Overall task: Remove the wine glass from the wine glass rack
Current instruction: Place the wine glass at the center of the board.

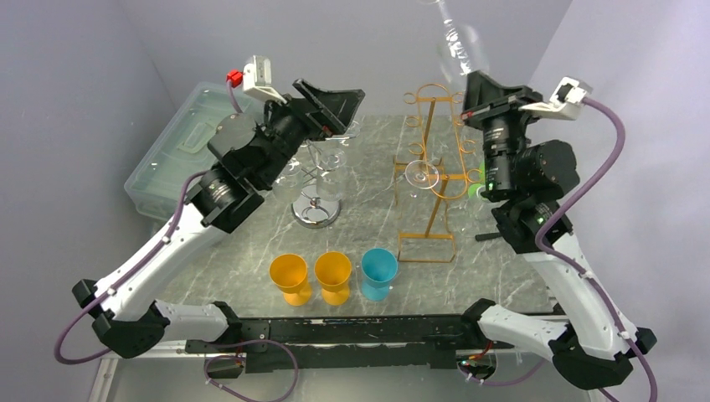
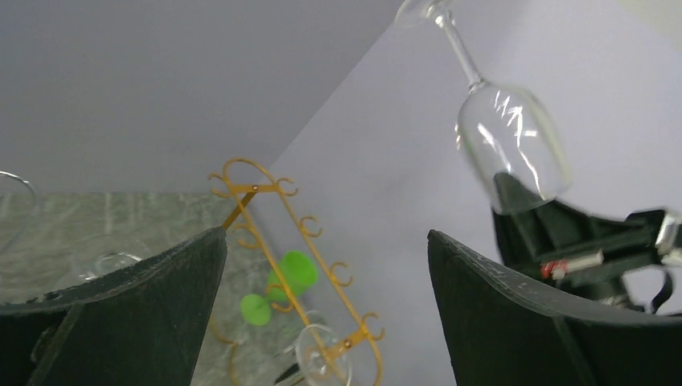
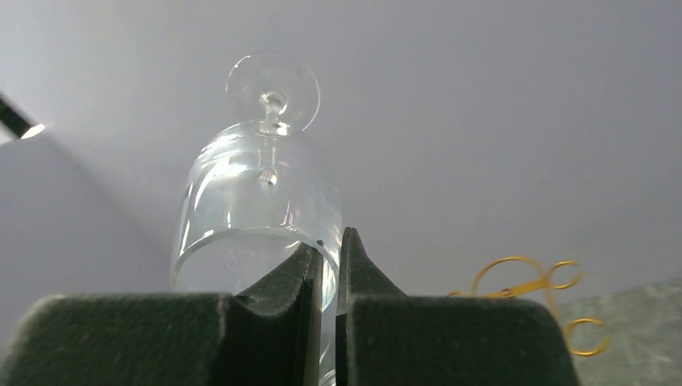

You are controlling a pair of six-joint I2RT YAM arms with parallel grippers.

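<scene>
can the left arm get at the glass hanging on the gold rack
Probably yes: the left arm has its jaws open and empty, facing the gold rack, with nothing between them and the hanging glass. The right arm holds another glass high.

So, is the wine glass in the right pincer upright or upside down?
Upside down: the wine glass has its foot uppermost, and the right pincer grips the rim of its bowl.

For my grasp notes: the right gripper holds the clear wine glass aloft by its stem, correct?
Not the stem: the right gripper holds the clear wine glass aloft by its bowl's rim, as the right wrist view shows.
</scene>
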